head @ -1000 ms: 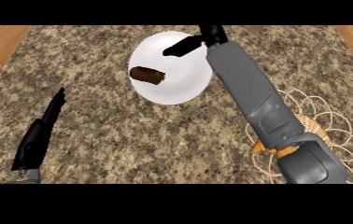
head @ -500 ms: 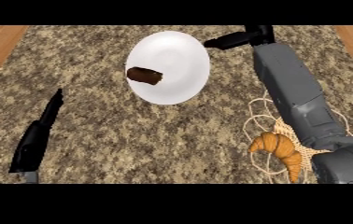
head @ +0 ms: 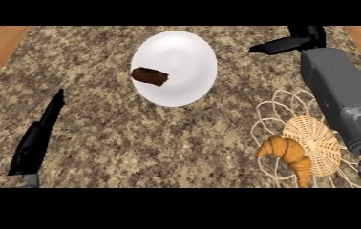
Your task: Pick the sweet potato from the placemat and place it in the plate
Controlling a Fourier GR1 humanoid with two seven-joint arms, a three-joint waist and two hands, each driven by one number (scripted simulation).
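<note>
The brown sweet potato [head: 149,76] lies on the left part of the white plate [head: 185,61] at the counter's upper middle. My right hand [head: 291,42] is at the upper right, clear of the plate, its fingers straight and pointing left, holding nothing. The woven placemat [head: 310,136] lies at the lower right, partly under my right forearm. My left hand [head: 38,137] rests at the lower left with straight fingers pointing up.
A golden croissant [head: 288,153] sits on the placemat's left side. The counter is speckled brown granite [head: 141,137], with wooden strips at the far left [head: 10,39] and top right corner.
My right hand has drawn back to the right, away from the plate, uncovering the placemat and croissant. The sweet potato stays on the plate. The left hand has not moved.
</note>
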